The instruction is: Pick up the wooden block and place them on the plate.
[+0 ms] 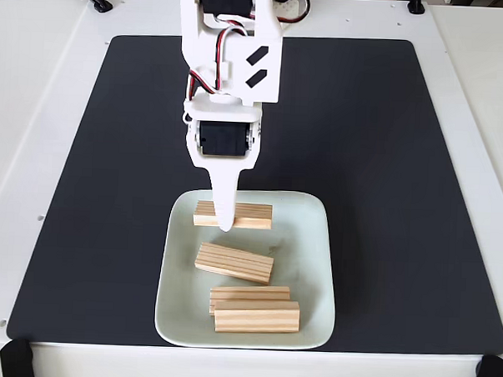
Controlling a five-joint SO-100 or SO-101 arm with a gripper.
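The pale mint-white square plate [308,259] sits at the front centre of the black mat. Several wooden blocks lie on it: one tilted in the middle [234,263], and two close together at the front [249,293] [257,316]. My white gripper [225,224] points down at a slant and holds another block over the far side. Its visible finger [224,196] crosses in front of that block, with the tip at the block's near edge. The other finger is hidden, so the gap between the jaws does not show.
A black mat [386,161] covers most of the white table [481,98]. Black clamps stand at the front corners [17,359] [492,376]. The arm's white body with red and black wires [231,46] rises at the back centre.
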